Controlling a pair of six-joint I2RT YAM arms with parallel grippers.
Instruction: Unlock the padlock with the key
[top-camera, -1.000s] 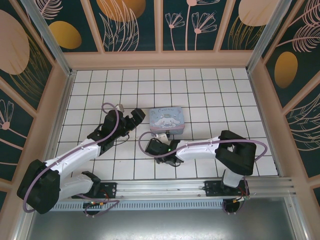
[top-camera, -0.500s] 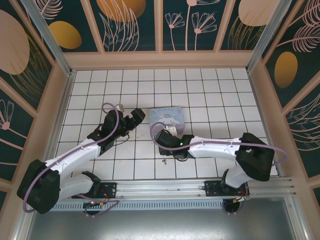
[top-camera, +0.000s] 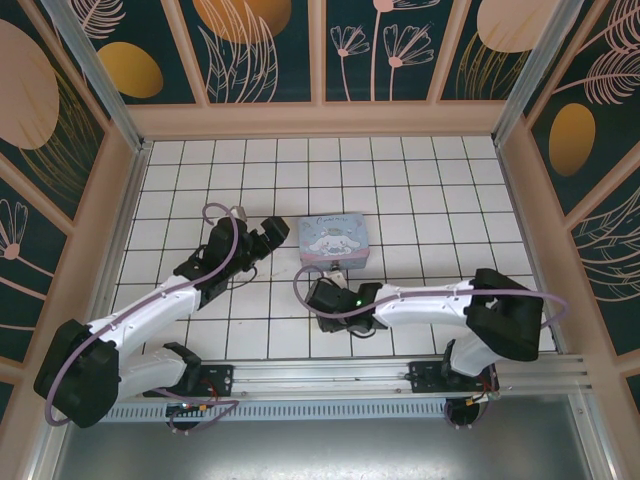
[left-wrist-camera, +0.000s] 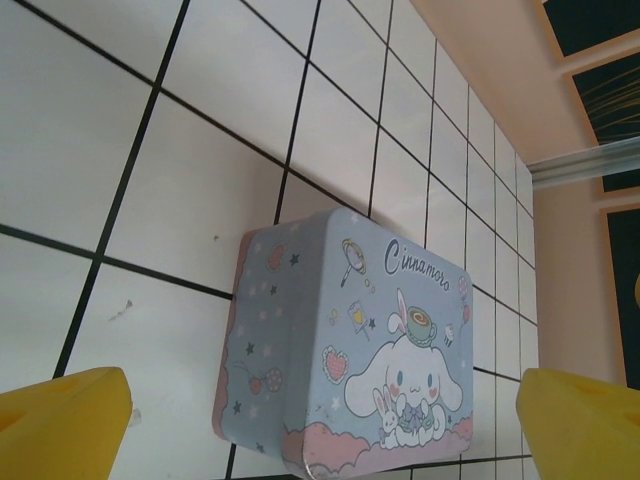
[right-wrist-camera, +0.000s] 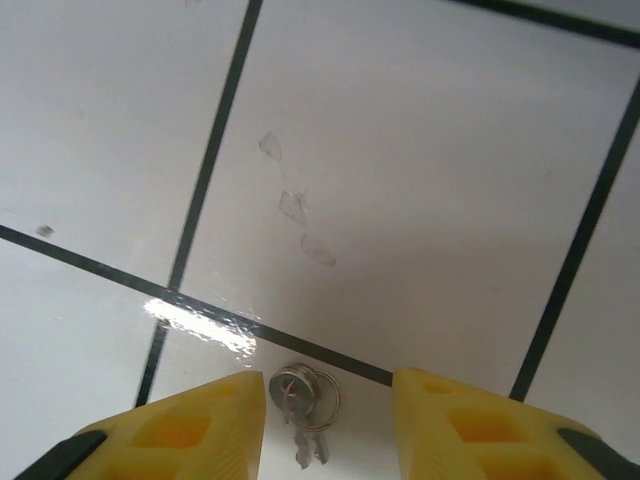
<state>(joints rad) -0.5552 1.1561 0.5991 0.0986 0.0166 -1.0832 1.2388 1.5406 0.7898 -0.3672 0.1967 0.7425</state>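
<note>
The key, small and silvery on a wire ring, lies flat on a white tile just below a black grout line. My right gripper is open and low over the floor. One yellow finger stands on each side of the key, and the left fingertip is almost against the ring. From above, the right gripper covers the key. My left gripper is wide open beside the left end of the cartoon tin, with nothing between its fingers. The padlock is hidden from me.
The pale blue cartoon-printed tin sits mid-floor, just beyond the right gripper. Wooden walls close in the tiled floor at the back and both sides. A metal rail runs along the near edge.
Half a second ago the right gripper stood nearer the tin and the key lay bare on the tile. The gripper has since come back toward me, over the key. The left arm stayed put.
</note>
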